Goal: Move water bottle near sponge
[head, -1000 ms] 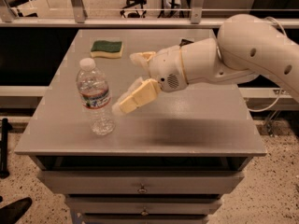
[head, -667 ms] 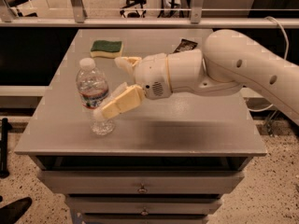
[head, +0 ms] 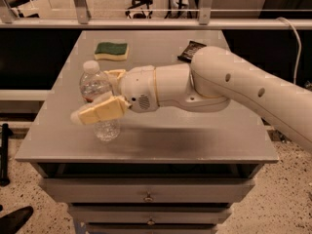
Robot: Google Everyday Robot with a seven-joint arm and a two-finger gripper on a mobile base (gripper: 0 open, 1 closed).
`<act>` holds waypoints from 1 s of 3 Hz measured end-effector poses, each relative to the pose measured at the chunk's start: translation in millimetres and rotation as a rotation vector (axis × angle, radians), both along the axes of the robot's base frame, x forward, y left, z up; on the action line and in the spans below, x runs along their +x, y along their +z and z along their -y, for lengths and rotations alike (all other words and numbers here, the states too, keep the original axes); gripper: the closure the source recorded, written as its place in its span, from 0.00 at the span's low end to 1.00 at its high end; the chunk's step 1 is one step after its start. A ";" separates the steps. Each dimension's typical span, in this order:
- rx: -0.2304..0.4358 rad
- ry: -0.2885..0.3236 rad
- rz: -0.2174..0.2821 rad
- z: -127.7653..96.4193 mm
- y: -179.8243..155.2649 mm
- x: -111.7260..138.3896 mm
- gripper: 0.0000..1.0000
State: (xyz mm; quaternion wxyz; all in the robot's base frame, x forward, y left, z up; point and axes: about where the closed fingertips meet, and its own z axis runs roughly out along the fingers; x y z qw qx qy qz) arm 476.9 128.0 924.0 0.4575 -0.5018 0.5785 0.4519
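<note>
Camera view: your gripper (head: 91, 95) has slid left across the frame in the last second and now sits at centre left, right on the bottle (head: 95, 87). A moment ago it hung clear to the right of the bottle. Now one pale finger (head: 100, 112) crosses in front of it and the other shows just behind its shoulder. The jaws have begun to close but are still wide apart, so you have the bottle bracketed but not squeezed. Whether a pad already touches the plastic, I can't tell.

The bottle stands upright, white cap up, on the left part of the table (head: 195, 135), towards the front. That puts you at the grasp, with the carry not yet begun.

The sponge (head: 111, 50) lies flat in the upper left of the frame, well apart from the bottle, with bare tabletop between them, so I judge the path open. A dark wrapper (head: 191, 51) lies at upper centre, half tucked behind the arm (head: 234, 82), to the right of that path. Mind the grip: a crooked squeeze could tip the bottle over.
</note>
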 end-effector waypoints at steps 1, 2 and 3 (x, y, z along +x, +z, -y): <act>0.002 -0.082 0.001 25.3 -0.4 10.0 0.63; -0.008 -0.137 0.012 47.3 2.8 17.5 0.94; -0.008 -0.133 0.013 45.2 3.3 16.5 1.00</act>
